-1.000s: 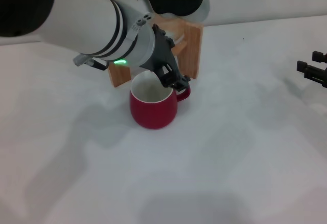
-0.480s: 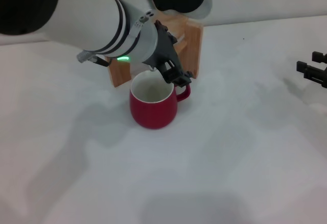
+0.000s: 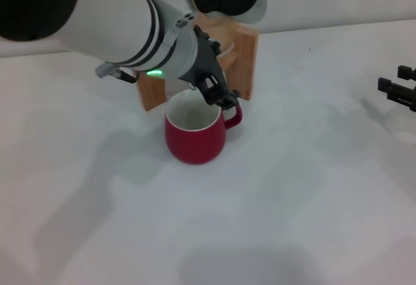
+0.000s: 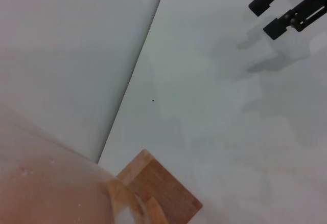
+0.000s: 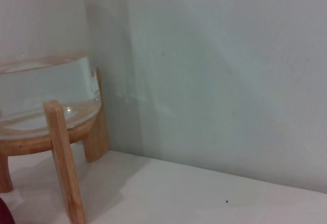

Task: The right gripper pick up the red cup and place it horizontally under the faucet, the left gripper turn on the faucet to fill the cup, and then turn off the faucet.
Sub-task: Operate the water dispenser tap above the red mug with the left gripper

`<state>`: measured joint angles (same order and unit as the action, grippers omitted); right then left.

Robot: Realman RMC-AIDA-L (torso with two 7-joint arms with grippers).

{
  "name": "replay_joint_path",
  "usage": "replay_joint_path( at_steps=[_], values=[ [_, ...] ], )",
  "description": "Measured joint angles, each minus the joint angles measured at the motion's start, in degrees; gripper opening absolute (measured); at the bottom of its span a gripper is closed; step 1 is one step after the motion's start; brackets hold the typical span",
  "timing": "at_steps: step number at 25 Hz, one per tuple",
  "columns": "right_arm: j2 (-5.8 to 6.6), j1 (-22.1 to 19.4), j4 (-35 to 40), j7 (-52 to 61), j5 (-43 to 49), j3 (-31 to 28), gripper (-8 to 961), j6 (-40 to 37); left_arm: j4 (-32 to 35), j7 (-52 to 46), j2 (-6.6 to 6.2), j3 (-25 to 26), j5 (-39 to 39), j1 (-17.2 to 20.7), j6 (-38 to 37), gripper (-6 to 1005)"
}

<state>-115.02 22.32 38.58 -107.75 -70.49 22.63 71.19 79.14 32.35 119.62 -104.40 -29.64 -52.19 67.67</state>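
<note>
Already our red cup [image 3: 194,136] stands upright in front of the wooden stand [image 3: 244,60], mouth up, handle pointing right. So placing looks done; working the faucet, hidden behind our arm, remains. Our left gripper [image 3: 218,94] hangs just over the cup's far rim; whether it grips anything we cannot tell. Our right gripper [image 3: 398,89], fingers spread and empty, waits far right.

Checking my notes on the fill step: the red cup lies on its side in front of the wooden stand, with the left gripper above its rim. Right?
Not quite. In the head view the red cup stands upright, its white inside facing up. The rest holds: it sits in front of the wooden stand, with the left gripper above its rim.
</note>
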Motion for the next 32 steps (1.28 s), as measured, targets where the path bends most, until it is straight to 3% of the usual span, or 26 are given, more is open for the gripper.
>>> replay_joint_path(
  at_steps=[13, 23, 28, 32],
  values=[
    [0.06, 0.0, 0.0, 0.0, 0.0, 0.08, 550, 0.01, 0.35, -0.4, 0.0, 0.03, 1.48, -0.02, -0.01, 800],
    [0.06, -0.03, 0.0, 0.0, 0.0, -0.21, 550, 0.01, 5.97, -0.37, 0.07, -2.38, 0.92, 1.57, 0.69, 800],
    [0.06, -0.18, 0.0, 0.0, 0.0, -0.25, 550, 0.01, 10.26, -0.42, 0.08, -3.74, 1.15, 3.75, 0.82, 800],
    [0.06, -0.31, -0.01, 0.0, 0.0, -0.3, 550, 0.01, 17.0, -0.48, 0.09, -3.9, 1.42, 8.99, 0.37, 800]
  ],
)
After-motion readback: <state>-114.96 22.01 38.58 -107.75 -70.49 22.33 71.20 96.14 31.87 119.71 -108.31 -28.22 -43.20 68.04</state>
